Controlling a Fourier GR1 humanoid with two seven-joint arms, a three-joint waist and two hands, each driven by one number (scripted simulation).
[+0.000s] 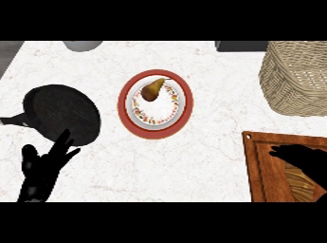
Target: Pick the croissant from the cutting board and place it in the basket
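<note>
Right robot hand (311, 163) lies flat, fingers straight, over the croissant (304, 186) on the cutting board (260, 163); left robot hand (43, 171) rests open.

tabletop (215, 71): pale marble-look stone, faintly veined, smooth | basket (302, 80): woven wicker, tan, rough | cutting board (260, 166): reddish-brown wood, grained, slight sheen | pan (64, 114): black, matt, finely textured | plate (181, 102): glazed ceramic, red rim, white centre | hands: matt black
</note>
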